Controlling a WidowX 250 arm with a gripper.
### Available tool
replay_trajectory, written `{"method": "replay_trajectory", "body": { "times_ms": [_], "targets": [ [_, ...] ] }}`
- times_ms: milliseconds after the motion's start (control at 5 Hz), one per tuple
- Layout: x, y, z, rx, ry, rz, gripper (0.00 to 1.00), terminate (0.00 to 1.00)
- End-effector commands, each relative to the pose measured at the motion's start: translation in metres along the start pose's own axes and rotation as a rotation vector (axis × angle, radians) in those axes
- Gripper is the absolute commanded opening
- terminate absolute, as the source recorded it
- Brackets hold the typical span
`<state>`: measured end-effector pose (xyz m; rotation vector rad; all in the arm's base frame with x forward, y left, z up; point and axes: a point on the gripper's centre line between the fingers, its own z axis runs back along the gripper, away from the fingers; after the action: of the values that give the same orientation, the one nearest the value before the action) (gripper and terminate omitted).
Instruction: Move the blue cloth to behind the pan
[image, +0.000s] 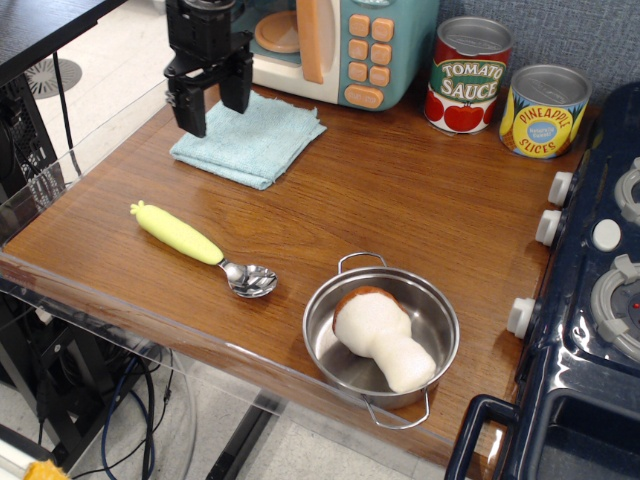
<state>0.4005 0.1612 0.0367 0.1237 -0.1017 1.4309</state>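
The blue cloth (255, 140) lies folded and flat on the wooden counter at the back left, in front of a toy microwave. The pan (382, 335), a small shiny steel pot with wire loop handles, sits at the front middle and holds a white and brown plush item (382, 338). My black gripper (214, 102) hangs over the cloth's back left corner, fingers open and pointing down, holding nothing. The wood between the cloth and the pan is bare.
A yellow-handled spoon (200, 246) lies at the front left. A toy microwave (330, 40) stands at the back. A tomato sauce can (468, 75) and a pineapple can (543, 110) stand at the back right. A toy stove (600, 260) borders the right side.
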Motion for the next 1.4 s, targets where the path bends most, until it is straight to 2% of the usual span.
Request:
{"method": "replay_trajectory", "body": {
  "times_ms": [0,400,600,800,1200],
  "targets": [
    [-0.004,-0.013,0.001,-0.077,-0.046,-0.011,1.00,0.00],
    [-0.029,-0.012,-0.010,-0.088,-0.009,-0.039,1.00,0.00],
    [-0.061,-0.013,-0.006,-0.090,0.007,-0.082,1.00,0.00],
    [-0.098,-0.016,0.001,-0.090,-0.009,-0.156,1.00,0.00],
    [-0.186,-0.022,0.010,-0.108,0.005,-0.353,1.00,0.00]
  ]
}}
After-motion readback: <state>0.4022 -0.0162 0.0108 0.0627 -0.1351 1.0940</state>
